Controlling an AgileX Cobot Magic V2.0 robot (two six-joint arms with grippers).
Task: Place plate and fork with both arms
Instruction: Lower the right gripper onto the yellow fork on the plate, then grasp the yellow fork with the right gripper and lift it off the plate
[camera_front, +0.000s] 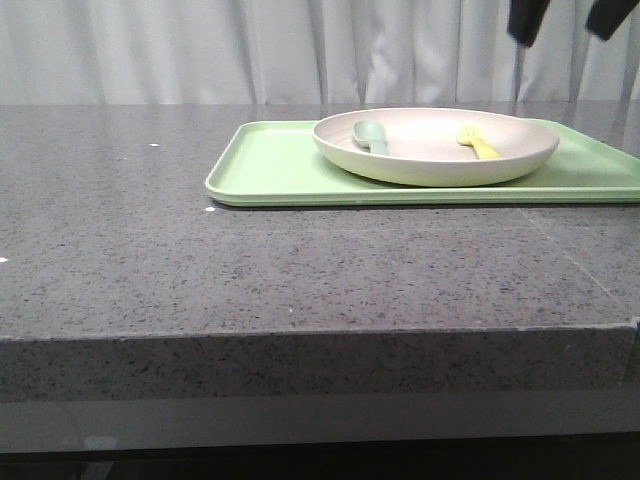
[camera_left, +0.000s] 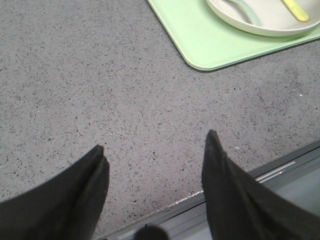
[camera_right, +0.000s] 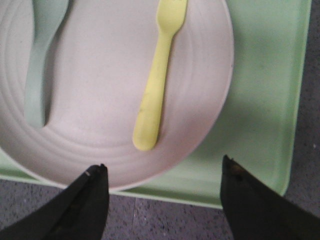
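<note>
The cream-white plate (camera_front: 436, 160) rests on the light-green tray (camera_front: 270, 165) at the right of the table. The yellow fork (camera_front: 478, 143) lies in the plate's right half, a grey-green spoon (camera_front: 371, 135) in its left half. My right gripper (camera_right: 162, 172) is open and empty, high above the plate's near rim (camera_right: 210, 125), with the fork (camera_right: 156, 85) just ahead; its fingers (camera_front: 527, 18) show at the top of the front view. My left gripper (camera_left: 155, 150) is open and empty over bare table near the front edge, well away from the plate (camera_left: 260, 22).
The tray (camera_right: 260, 125) overhangs the view's right side in the front view. The grey speckled table (camera_front: 150, 250) stretches left of the tray. Its front edge (camera_left: 200, 197) runs just under my left gripper. White curtains hang behind.
</note>
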